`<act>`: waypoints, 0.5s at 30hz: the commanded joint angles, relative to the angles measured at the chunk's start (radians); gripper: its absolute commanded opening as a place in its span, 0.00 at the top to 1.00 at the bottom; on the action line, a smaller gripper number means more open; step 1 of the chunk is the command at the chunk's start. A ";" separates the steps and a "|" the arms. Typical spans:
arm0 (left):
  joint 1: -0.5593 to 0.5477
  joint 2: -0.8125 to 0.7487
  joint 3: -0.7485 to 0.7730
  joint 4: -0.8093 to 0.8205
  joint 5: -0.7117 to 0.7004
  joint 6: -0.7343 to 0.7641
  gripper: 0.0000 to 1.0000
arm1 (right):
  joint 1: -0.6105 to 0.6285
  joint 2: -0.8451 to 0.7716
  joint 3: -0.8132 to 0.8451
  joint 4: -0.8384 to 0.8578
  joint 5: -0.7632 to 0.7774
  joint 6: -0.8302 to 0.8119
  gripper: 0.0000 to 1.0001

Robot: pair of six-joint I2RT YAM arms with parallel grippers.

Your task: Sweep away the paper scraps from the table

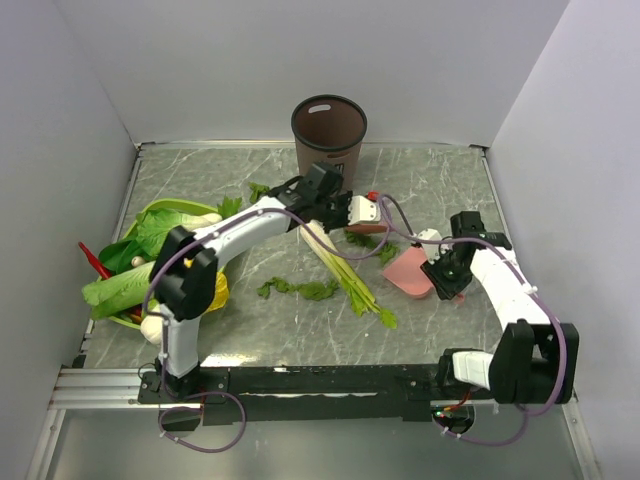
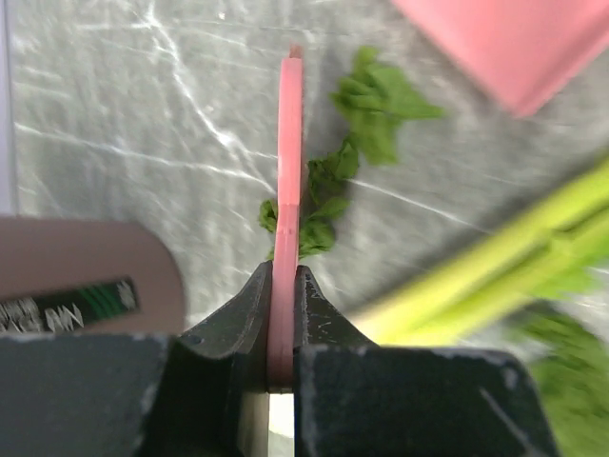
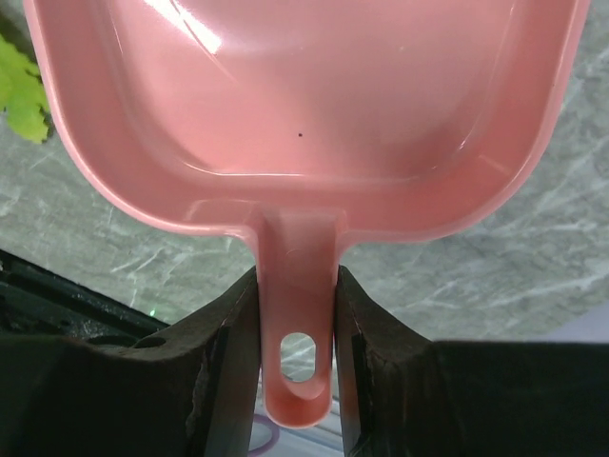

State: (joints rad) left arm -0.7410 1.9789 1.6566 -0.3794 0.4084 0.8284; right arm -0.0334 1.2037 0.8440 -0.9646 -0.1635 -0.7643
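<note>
Open table [image 1: 440, 170] reaches the right rim. Scraps [image 2: 376, 105] touch the pink blade [image 2: 290, 143] the left gripper [image 2: 284, 286] pinches; right gripper [image 3: 297, 305] grips dustpan [image 3: 314, 114].

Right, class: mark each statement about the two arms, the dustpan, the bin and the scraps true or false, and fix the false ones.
1. The right tool grips the pink dustpan by its handle. True.
2. The dustpan holds a heap of green scraps. False: no scraps show in it.
3. The left tool is shut on a thin pink strip. True.
4. The brown bin lies on its side. False: it stands upright.
5. Every scrap is already swept up. False: paper scraps lie on the table.
</note>
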 commanded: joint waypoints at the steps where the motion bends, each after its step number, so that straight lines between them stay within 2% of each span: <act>1: -0.003 -0.170 -0.092 0.011 0.002 -0.179 0.99 | 0.029 0.062 -0.003 0.023 0.036 0.019 1.00; 3: -0.001 -0.204 -0.127 0.085 -0.060 -0.289 0.99 | 0.029 0.079 -0.002 0.023 0.042 0.019 1.00; 9: 0.038 -0.259 -0.129 0.077 -0.195 -0.509 0.99 | 0.082 0.121 -0.003 0.006 0.078 -0.006 1.00; 15: 0.092 -0.308 -0.187 0.103 -0.255 -0.563 0.99 | 0.090 0.200 0.027 -0.011 0.085 -0.004 0.98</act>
State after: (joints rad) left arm -0.6853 1.7393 1.4891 -0.3367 0.2081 0.3672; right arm 0.0460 1.3510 0.8440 -0.9520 -0.1005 -0.7574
